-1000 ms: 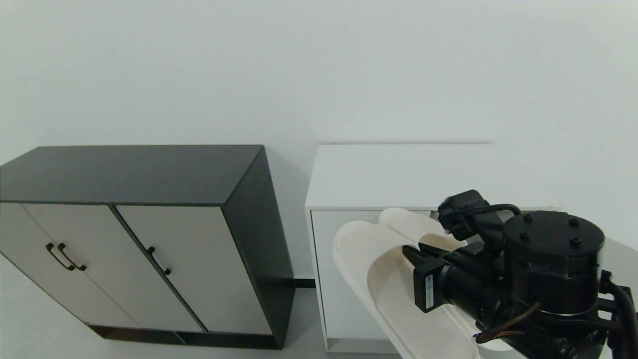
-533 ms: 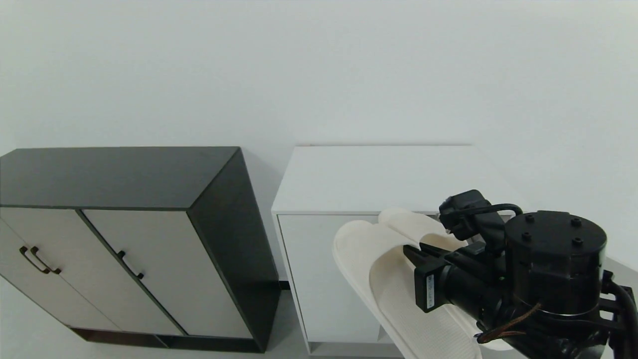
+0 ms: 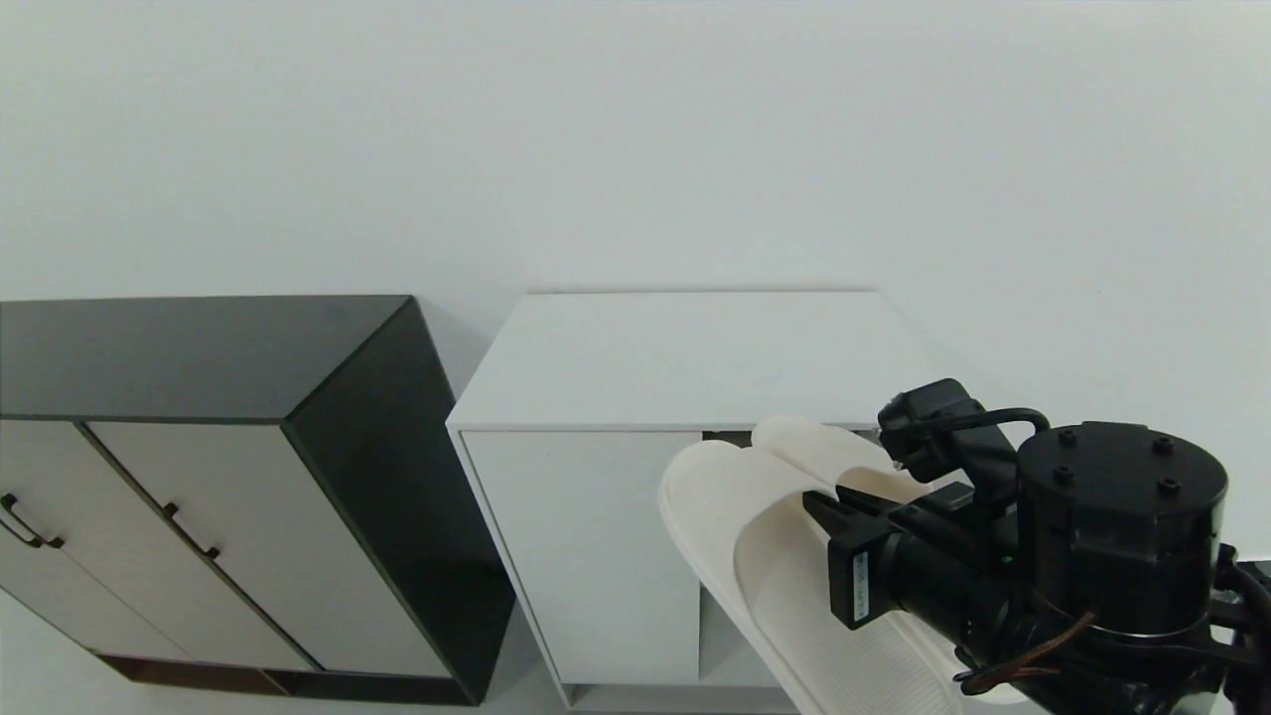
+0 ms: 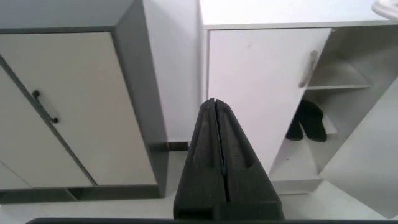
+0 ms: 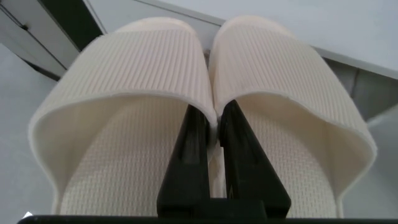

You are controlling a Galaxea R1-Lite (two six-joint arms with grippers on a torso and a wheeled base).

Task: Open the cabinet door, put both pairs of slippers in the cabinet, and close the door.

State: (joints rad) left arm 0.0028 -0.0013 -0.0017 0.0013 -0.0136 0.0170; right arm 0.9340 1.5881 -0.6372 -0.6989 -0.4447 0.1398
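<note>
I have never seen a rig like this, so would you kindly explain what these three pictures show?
It is a two-armed robot on wheels. The wide picture comes from a camera on its head. The other two come from cameras on its wrists, each looking along its own gripper. The right gripper is pinched shut on the inner edges of a pair of cream slippers, held up in front of the white cabinet. The left gripper is shut and holds nothing. Its camera shows the white cabinet's right side open, with a dark pair on a shelf inside. To the robot's left of it stands a black cabinet with its doors closed.
</note>
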